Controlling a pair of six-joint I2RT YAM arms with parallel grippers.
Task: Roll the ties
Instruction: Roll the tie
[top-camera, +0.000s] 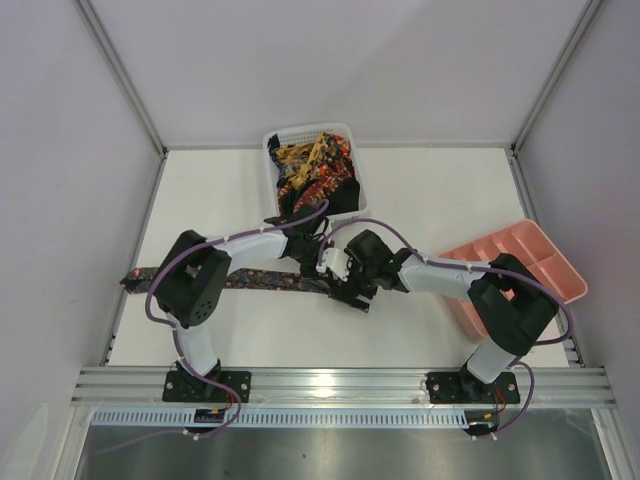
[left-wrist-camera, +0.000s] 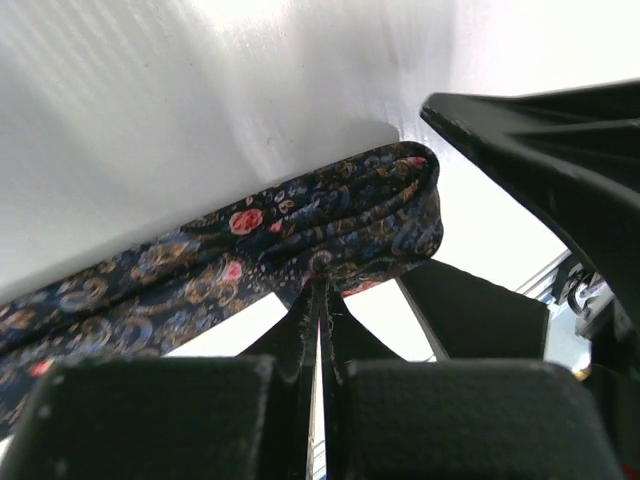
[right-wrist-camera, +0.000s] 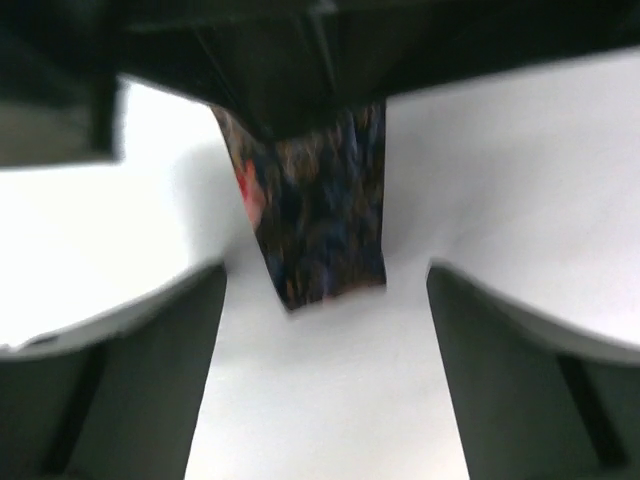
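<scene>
Left fingers (left-wrist-camera: 295, 335) clenched tight, nipping a pucker of the patterned tie (left-wrist-camera: 250, 245) right at their tips, its folded end bulging just to their right (a first turn of the roll, by my reckoning). Right fingers (right-wrist-camera: 130, 380) spread wide, gripping nothing, and the tie's end lies dead ahead between them, long axis running straight away. They look better placed for the next tuck. White table (top-camera: 430, 200) lies flat beneath, and the basket (top-camera: 272, 150) sits well back from both pairs.

Left arm (top-camera: 250, 245) and right arm (top-camera: 440, 275) bent inward, wrists close together, left gripper (left-wrist-camera: 320, 330) pinched on tie (left-wrist-camera: 250, 250), right gripper (right-wrist-camera: 322, 285) spread wide
</scene>
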